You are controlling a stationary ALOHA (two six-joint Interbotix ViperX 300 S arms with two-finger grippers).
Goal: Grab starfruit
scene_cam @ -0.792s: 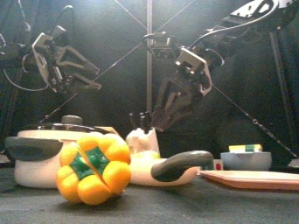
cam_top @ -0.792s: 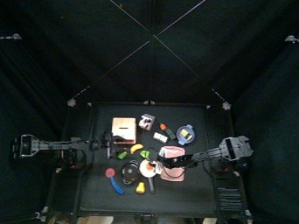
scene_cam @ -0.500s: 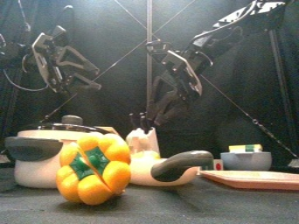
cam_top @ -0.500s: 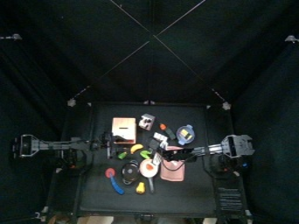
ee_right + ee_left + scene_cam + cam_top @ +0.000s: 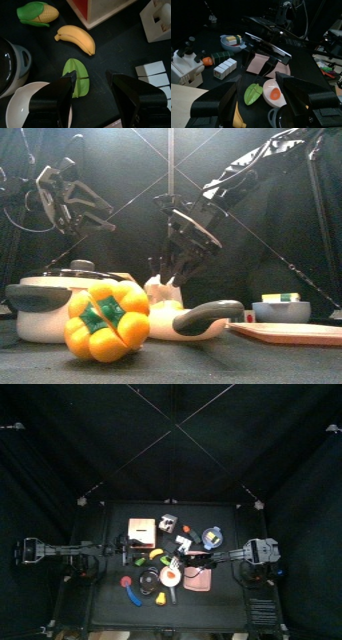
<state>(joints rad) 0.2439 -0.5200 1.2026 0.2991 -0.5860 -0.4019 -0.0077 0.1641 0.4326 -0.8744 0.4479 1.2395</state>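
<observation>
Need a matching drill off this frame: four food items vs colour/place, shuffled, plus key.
A. starfruit
B. banana
C. corn
D. bell pepper

1. nearest the front camera
2. green husk, yellow kernels
3. plain green, just below the open right gripper
4. all yellow, curved, lying between corn and starfruit

Pairs: A-3, B-4, C-2, D-1

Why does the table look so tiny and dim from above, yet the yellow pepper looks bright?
Top view: the small black table sits far below amid dark curtains. Front view: the yellow-and-green toy pepper stands close and catches light, while the arms behind merge into the dark backdrop.
</observation>
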